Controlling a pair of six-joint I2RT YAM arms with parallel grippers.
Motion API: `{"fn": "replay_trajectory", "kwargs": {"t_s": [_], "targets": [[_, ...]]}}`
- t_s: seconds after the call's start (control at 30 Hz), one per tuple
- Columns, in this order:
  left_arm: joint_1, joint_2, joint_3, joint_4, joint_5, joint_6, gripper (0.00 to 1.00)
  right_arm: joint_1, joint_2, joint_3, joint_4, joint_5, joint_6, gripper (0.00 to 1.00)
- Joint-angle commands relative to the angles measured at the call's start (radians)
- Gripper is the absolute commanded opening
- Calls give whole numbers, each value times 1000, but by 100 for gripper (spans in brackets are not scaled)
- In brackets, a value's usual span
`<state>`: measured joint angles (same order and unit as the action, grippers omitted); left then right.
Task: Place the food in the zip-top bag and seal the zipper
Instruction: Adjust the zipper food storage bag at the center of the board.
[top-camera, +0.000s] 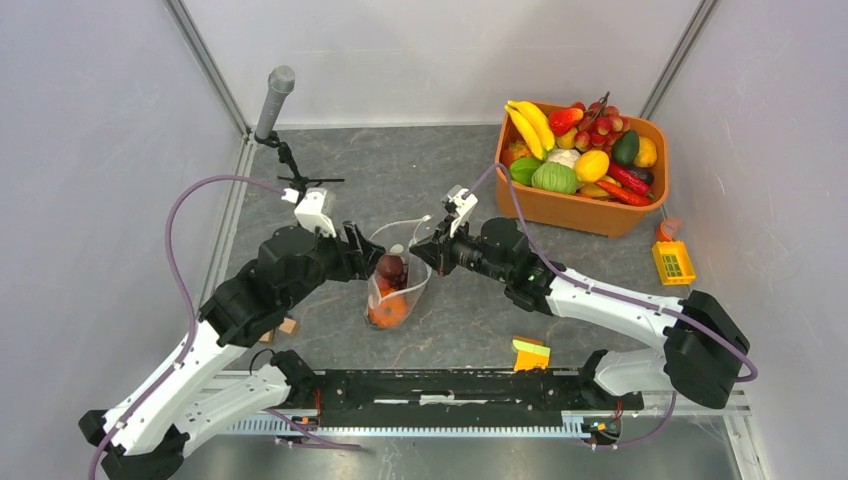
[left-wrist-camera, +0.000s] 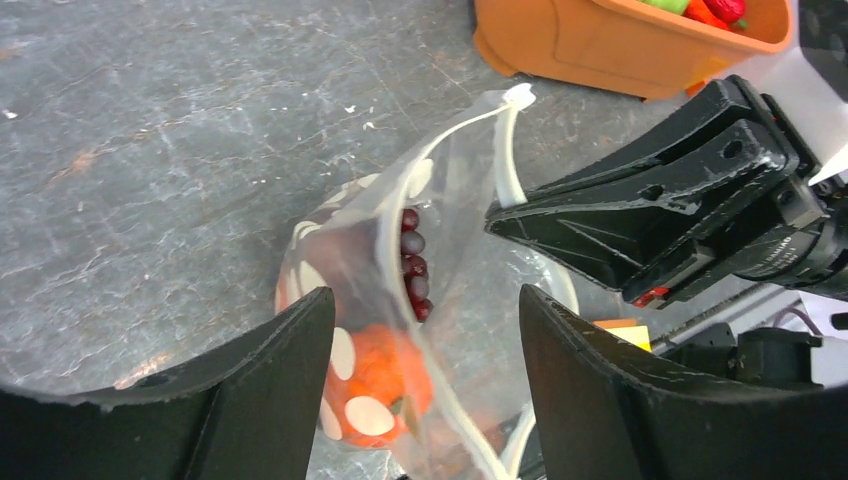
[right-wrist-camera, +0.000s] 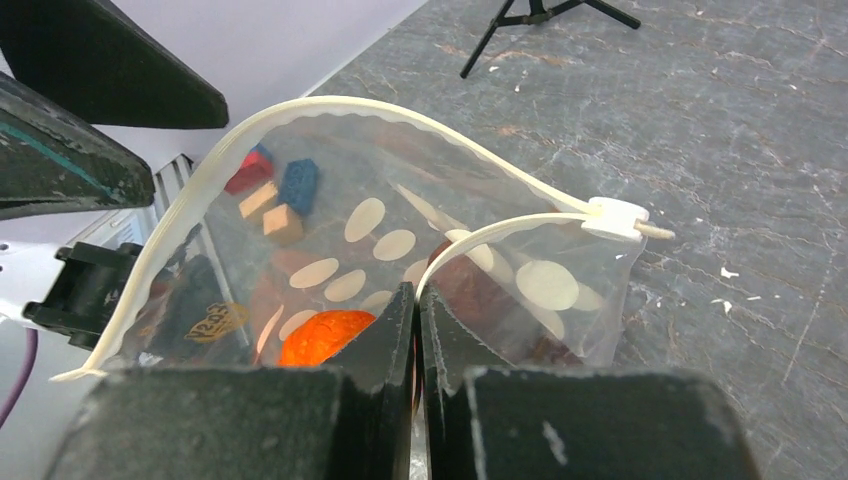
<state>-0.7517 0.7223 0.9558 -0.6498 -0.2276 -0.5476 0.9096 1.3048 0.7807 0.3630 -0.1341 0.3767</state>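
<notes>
The zip-top bag (top-camera: 412, 288) stands open at the table's middle, clear with white dots. Inside it are an orange pumpkin (top-camera: 388, 312) and a dark maroon fruit (top-camera: 390, 268). My right gripper (top-camera: 425, 250) is shut on the near zipper strip (right-wrist-camera: 470, 240), beside the white slider (right-wrist-camera: 614, 218). In the right wrist view the pumpkin (right-wrist-camera: 325, 335) shows through the bag (right-wrist-camera: 560, 285). My left gripper (left-wrist-camera: 425, 295) is open, its fingers either side of the bag's (left-wrist-camera: 450, 170) mouth edge, over the pumpkin (left-wrist-camera: 385, 375) and maroon grapes (left-wrist-camera: 413, 265). In the top view the left gripper (top-camera: 365, 256) is at the bag's left side.
An orange tub (top-camera: 585, 210) full of toy fruit stands at the back right. A yellow item (top-camera: 673, 262) lies right of it, a yellow-orange block (top-camera: 530, 353) near the front, a small wooden block (top-camera: 288, 326) by the left arm. A microphone stand (top-camera: 275, 100) stands at the back left.
</notes>
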Motion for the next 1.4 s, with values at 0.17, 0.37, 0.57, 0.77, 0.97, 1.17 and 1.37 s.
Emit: {"fn": "replay_trajectory", "kwargs": {"t_s": [0.17,0.37,0.57,0.77,0.97,1.17,1.37], "targets": [[5,179,58,-40,51,43,63,3,-21,-21,94,-38,32,7],[5,175,50,-48,-7,51,45,3,-39,-31,99,-47,37,7],[5,182,51,-68,-55,59,7,3,-50,-31,113,-66,37,8],[5,108,58,-68,-159,16,2,2,21,89,102,-121,25,8],[5,8,135,-132,-260,6,2,2,124,244,157,-238,54,7],[5,33,100,-142,-234,-3,2,-13,111,198,8,-96,-5,11],[4,96,-6,-46,-162,-27,2,-69,111,71,-83,17,15,12]]}}
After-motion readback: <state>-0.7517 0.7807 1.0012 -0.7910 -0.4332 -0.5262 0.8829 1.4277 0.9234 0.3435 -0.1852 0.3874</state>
